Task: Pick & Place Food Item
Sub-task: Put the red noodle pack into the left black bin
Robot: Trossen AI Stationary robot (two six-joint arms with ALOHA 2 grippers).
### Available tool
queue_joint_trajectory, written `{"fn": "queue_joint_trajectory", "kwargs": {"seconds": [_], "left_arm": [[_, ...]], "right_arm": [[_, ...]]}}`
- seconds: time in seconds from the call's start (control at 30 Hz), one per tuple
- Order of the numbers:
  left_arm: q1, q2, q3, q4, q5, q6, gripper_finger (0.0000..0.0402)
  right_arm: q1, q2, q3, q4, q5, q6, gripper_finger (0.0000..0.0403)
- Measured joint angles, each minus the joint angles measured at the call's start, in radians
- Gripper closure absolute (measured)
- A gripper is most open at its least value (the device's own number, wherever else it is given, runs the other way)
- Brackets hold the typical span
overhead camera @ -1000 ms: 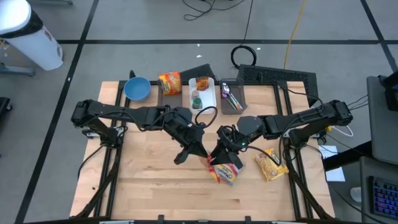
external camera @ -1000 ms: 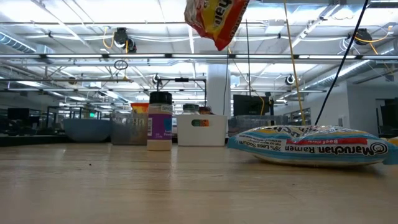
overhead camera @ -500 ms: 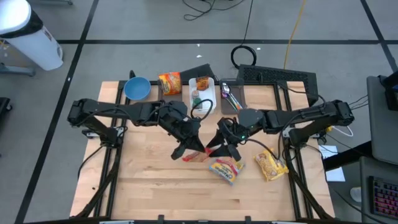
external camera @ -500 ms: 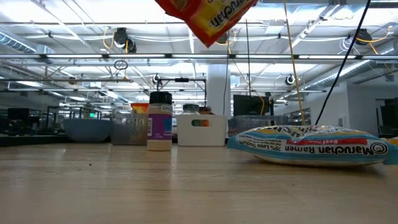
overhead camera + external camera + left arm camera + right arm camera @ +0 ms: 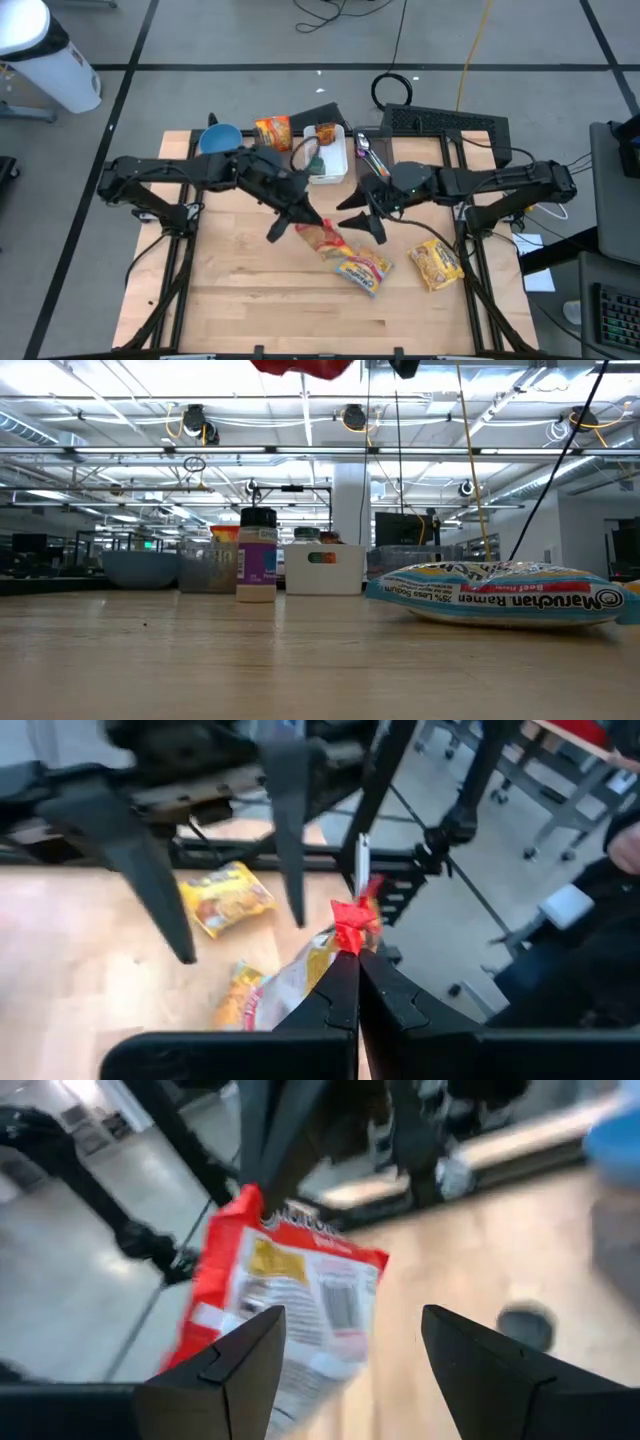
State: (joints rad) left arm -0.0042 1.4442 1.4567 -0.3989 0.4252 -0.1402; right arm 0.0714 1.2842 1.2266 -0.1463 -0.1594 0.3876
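A red-and-yellow ramen packet (image 5: 325, 240) hangs in the air over the middle of the table, with my left gripper (image 5: 303, 222) shut on its red end. The right wrist view shows the packet (image 5: 290, 1295) just beyond my open right gripper (image 5: 352, 1320). In the high view my right gripper (image 5: 358, 224) stands to the packet's right with nothing between its fingers. Only the packet's lowest red tip (image 5: 300, 366) shows at the top of the low view. My left gripper pinches the packet's red crimped end seam (image 5: 352, 920) between its two shut fingers. The fingers come nearly level from the table's left, slanting a little down. The packet hangs tilted below and beyond the fingers, clear of the table.
A second ramen packet (image 5: 365, 270) lies flat on the table below the held one, and a third (image 5: 436, 263) lies near the right edge. Along the far edge stand a blue bowl (image 5: 220, 142), another packet (image 5: 272, 132), a white bin (image 5: 325, 165) and a utensil bin (image 5: 372, 155).
My left gripper has risen and gone toward the table's far edge with the packet, which has climbed almost out of the low view. My right gripper has drawn back toward the far edge and now stands clear of the packet.
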Motion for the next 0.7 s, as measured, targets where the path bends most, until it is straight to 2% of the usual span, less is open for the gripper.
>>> {"fn": "queue_joint_trajectory", "kwargs": {"seconds": [0.13,0.3,0.4,0.57,0.7], "left_arm": [[0.046,-0.030,0.000,-0.006,-0.007,-0.013,0.0401],[0.092,-0.055,0.000,-0.046,-0.010,-0.026,0.0401],[0.105,-0.060,0.000,-0.043,-0.005,-0.031,0.0401],[0.120,-0.059,0.000,-0.041,-0.004,-0.057,0.0401],[0.130,-0.059,0.000,-0.023,-0.007,-0.081,0.0401]], "right_arm": [[0.039,0.000,0.000,0.103,0.083,-0.100,0.0176],[0.062,-0.004,0.000,0.261,0.109,-0.143,0.0175],[0.061,-0.013,0.000,0.266,0.121,-0.143,0.0177],[0.076,-0.011,-0.018,0.225,0.201,-0.167,0.0183],[0.096,-0.013,-0.073,0.276,0.278,-0.171,0.0182]]}}
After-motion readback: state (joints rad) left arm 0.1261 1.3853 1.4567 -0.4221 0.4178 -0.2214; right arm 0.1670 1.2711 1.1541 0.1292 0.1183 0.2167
